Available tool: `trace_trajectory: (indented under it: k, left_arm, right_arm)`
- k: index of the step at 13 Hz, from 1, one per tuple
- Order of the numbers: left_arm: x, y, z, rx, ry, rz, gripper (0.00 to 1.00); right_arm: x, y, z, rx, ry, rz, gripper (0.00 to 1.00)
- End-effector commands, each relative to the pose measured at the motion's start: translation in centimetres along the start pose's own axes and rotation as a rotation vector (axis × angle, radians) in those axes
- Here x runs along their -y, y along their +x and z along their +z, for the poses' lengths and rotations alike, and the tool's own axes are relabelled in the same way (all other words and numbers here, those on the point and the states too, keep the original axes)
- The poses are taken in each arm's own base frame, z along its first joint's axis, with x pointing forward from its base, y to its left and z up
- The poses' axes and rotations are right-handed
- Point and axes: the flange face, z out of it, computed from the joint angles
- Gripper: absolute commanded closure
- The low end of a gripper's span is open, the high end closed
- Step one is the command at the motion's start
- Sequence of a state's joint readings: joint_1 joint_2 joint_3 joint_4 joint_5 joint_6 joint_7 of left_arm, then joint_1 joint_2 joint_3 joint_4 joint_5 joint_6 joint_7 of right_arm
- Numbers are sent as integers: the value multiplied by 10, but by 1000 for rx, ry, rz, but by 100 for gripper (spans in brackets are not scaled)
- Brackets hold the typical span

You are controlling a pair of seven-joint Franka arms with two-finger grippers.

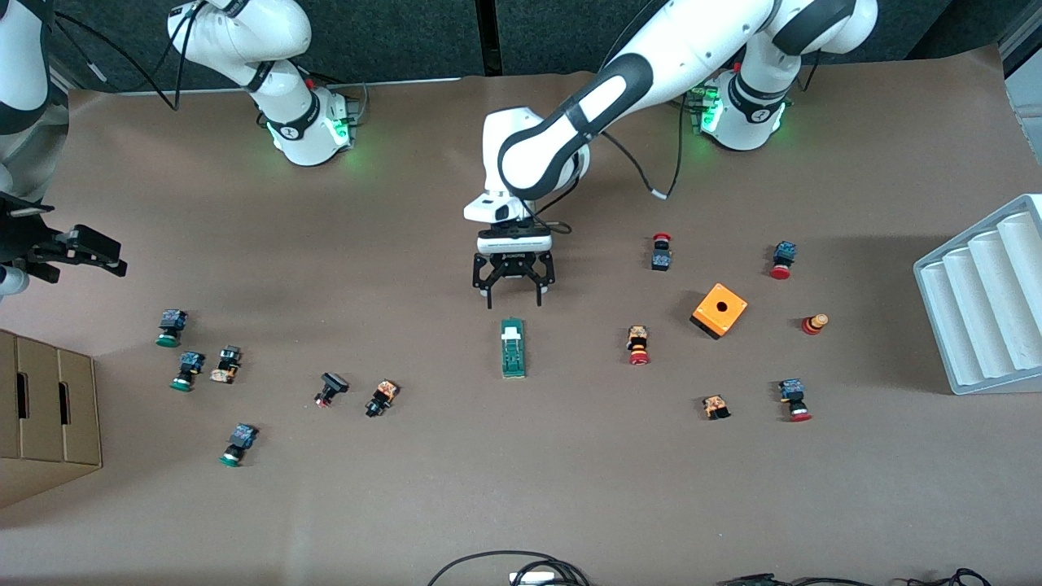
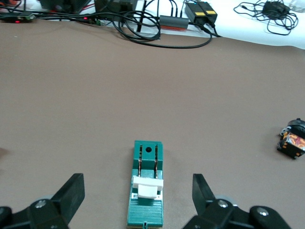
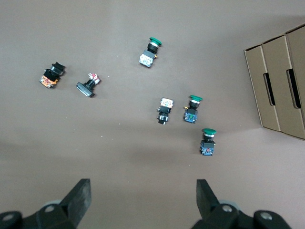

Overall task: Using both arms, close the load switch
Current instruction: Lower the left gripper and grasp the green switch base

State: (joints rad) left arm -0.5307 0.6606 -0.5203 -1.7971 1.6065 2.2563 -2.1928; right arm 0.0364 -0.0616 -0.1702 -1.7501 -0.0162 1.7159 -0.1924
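Left wrist view gives me the narrow dark-green rectangular load switch (image 2: 146, 188) lying flat on the brown paper-covered table (image 2: 143, 95), a white plastic piece (image 2: 147, 186) across its middle and two thin slots running along its top. In the front view it sits mid-table. My left gripper (image 1: 514, 295) is still moving toward it, fingers spread wide, gripping nothing. The right gripper (image 1: 77, 248) waits at the right arm's end, above green-capped push buttons (image 3: 193, 109), fingers also apart.
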Motion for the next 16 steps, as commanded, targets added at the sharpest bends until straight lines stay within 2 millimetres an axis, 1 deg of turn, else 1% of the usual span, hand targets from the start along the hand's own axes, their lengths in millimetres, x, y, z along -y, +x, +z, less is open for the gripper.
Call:
trace_trajectory:
  k: [1,2,3,6,7,8,9,10,11,14,15,16]
  left_arm:
    - [-6,-21,9,-38,-6,26,0]
    - [-7,-32,13,-49,-3,48,0]
    - [-7,-40,20,-73,-7,64,0]
    - [-3,-60,49,-170,-11,15,0]
    - [-5,-78,51,-192,-23,28,1]
    - [-7,-90,59,-222,-22,15,1]
    - [-10,-96,66,-247,-14,7,1]
    - [-15,-108,71,-259,-11,12,2]
    - [-17,-109,76,-281,-4,10,6]
    - [-7,-112,89,-317,-8,51,14]
    - [-6,-115,91,-317,-8,59,17]
    - [-7,-115,90,-321,-15,63,21]
  right_arm:
    - [-2,4,-3,-5,-1,1,0]
    - [-2,4,-4,-6,-1,2,0]
    - [-2,4,-3,-5,-1,1,0]
    - [-2,4,-3,-5,-1,1,0]
    - [-2,4,-3,-5,-1,2,0]
    - [-2,4,-4,-6,-1,1,0]
    - [-2,4,-3,-3,-1,1,0]
    - [-2,4,-3,-2,0,1,0]
    - [-2,4,-3,-3,-1,1,0]
    - [0,4,-3,0,0,-2,0]
    - [-1,4,-3,-2,0,-1,0]
    - [-1,4,-3,0,0,-1,0]
